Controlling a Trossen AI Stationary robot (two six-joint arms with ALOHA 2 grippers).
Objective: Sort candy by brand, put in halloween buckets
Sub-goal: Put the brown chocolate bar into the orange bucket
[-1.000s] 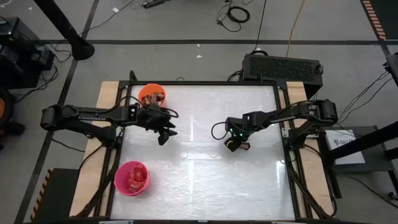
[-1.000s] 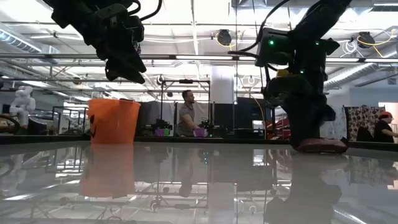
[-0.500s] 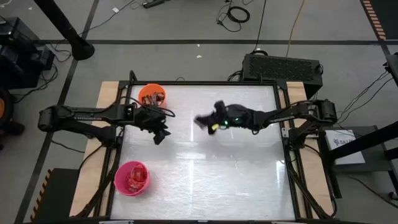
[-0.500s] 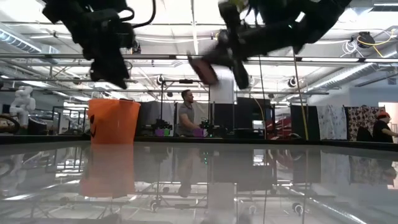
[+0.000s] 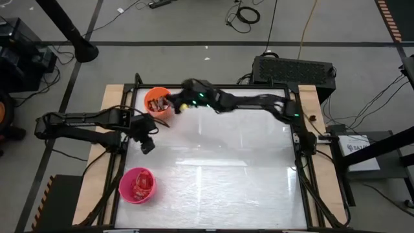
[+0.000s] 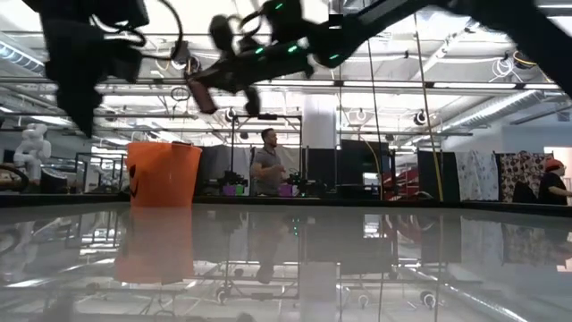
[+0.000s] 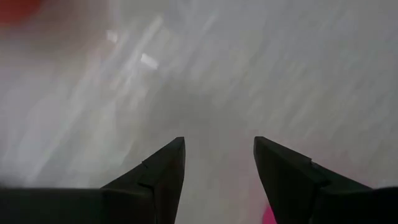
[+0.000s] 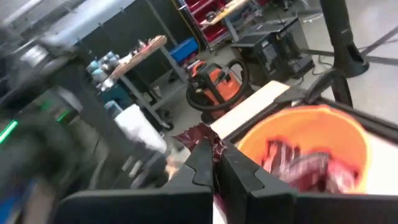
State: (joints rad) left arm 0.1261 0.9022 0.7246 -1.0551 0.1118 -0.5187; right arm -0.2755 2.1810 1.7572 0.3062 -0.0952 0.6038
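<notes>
Right arm stretched far across the table, its gripper (image 5: 173,103) high at the rim of the orange bucket (image 5: 155,101), near the table's far left corner. Right wrist view: fingers (image 8: 200,163) pressed together on a dark brown candy bar (image 8: 198,135), the wrapper sticking up past the fingertips, the bucket's open mouth just beyond. Low view puts this gripper (image 6: 198,91) well above the table, up and to the side of the orange bucket (image 6: 163,173)

Orange bucket holds several dark-wrapped candy bars (image 8: 306,167), seen from the right wrist and faintly from above

Left gripper (image 5: 147,144) hangs over the left side of the table, between the two buckets. Left wrist view: fingers (image 7: 163,174) spread wide apart, nothing between them, only pale glossy tabletop (image 7: 249,74) below

Pink bucket (image 5: 136,184) stands at the near left edge of the table, red candy (image 5: 140,186) inside

Table surface (image 5: 226,168) white and glossy. In the low view a person (image 6: 266,164) stands in the room beyond the table
</notes>
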